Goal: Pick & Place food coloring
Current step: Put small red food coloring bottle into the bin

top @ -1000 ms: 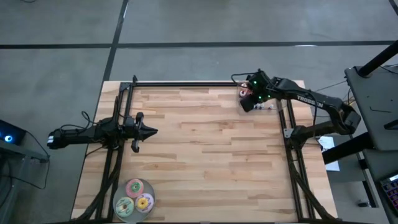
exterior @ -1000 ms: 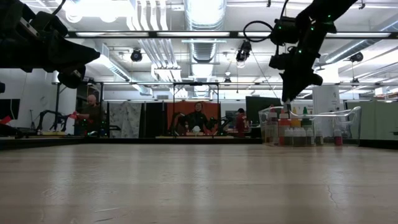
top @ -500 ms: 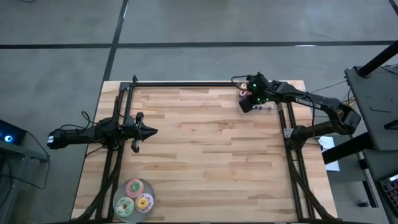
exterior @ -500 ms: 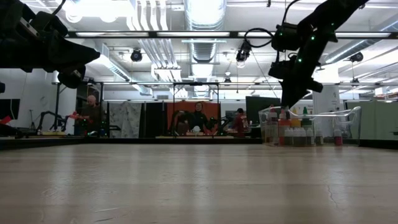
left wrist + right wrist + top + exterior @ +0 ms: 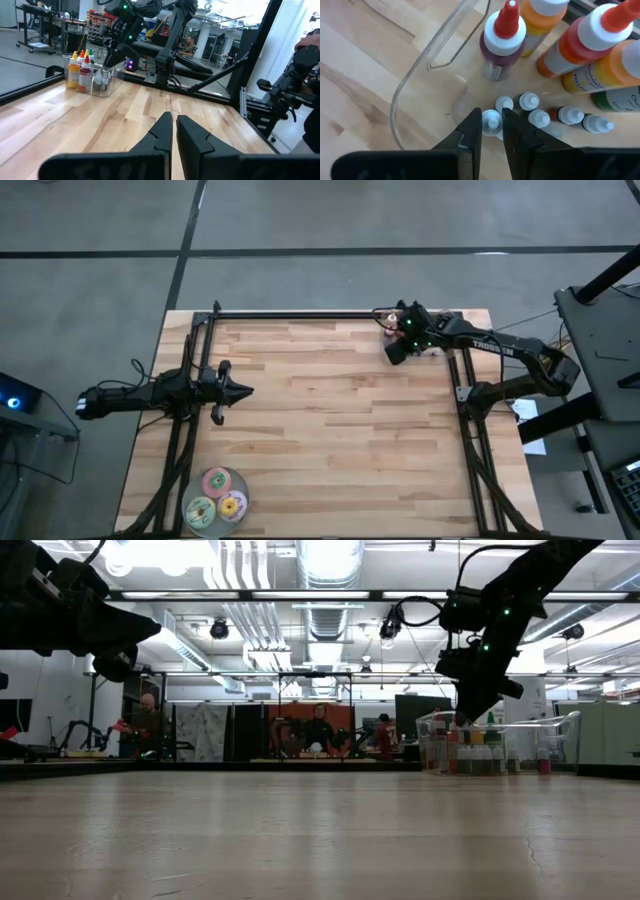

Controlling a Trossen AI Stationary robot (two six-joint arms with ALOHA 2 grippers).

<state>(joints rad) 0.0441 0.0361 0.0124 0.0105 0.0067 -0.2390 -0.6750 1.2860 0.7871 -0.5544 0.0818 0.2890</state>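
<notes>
The food coloring stands in a clear plastic container [image 5: 415, 75] at the table's far right: several tiny white-capped bottles [image 5: 530, 102] beside larger red and orange bottles [image 5: 502, 45]. My right gripper [image 5: 491, 120] slants down into that container [image 5: 432, 346] and is shut on one tiny bottle [image 5: 492, 122]. In the low view it [image 5: 466, 718] hangs just over the container's rim. My left gripper [image 5: 243, 391] waits level above the table's left side, shut and empty [image 5: 174, 125]. My right gripper pinches a tiny bottle by its white cap [image 5: 492, 119] between its two fingertips. The fingers come from above, slanting down. The bottle stands upright among the other small bottles. The fingers hide whether its base rests on the container's floor.
Three flat round discs [image 5: 217, 498], pink, green and yellow, lie at the near left corner. Black frame rails [image 5: 300, 314] run along the far edge and both sides of the wooden table. People sit in the room beyond the table.
My right gripper has gone down toward the clear container, its finger gap unchanged.
</notes>
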